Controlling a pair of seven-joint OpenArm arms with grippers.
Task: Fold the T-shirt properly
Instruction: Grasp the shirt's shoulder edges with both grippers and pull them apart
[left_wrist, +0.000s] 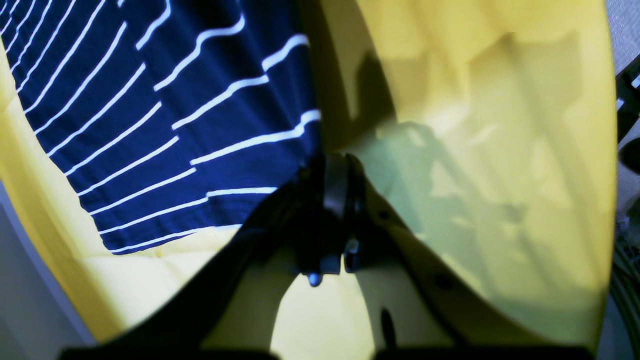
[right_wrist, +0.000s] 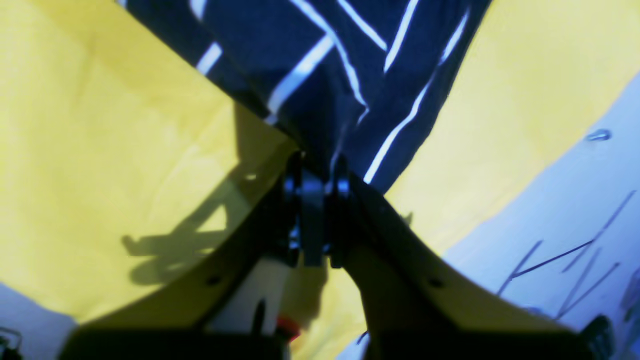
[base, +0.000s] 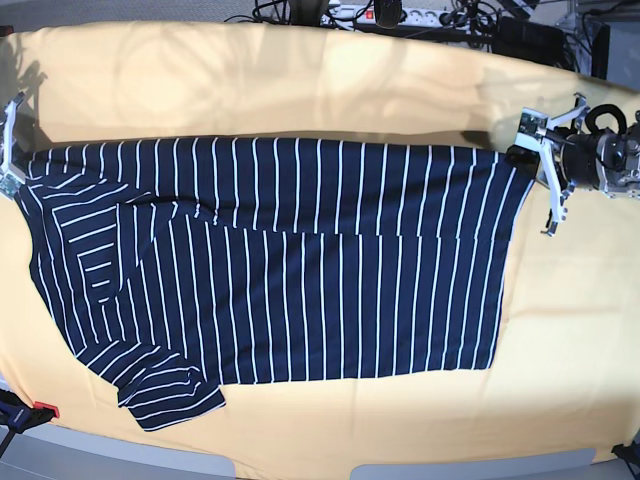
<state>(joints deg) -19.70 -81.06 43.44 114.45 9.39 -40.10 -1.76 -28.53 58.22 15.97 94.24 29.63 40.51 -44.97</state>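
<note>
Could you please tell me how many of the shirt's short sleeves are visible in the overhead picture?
1: a sleeve sticks out at the T-shirt's bottom-left corner. The other appears folded inward near the upper left, so it may be partly hidden.

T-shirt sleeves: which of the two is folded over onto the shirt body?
On the T-shirt, the far sleeve, with slanting stripes near the right pincer, lies folded onto the body; the near sleeve sticks out flat on the yellow cloth.
</note>
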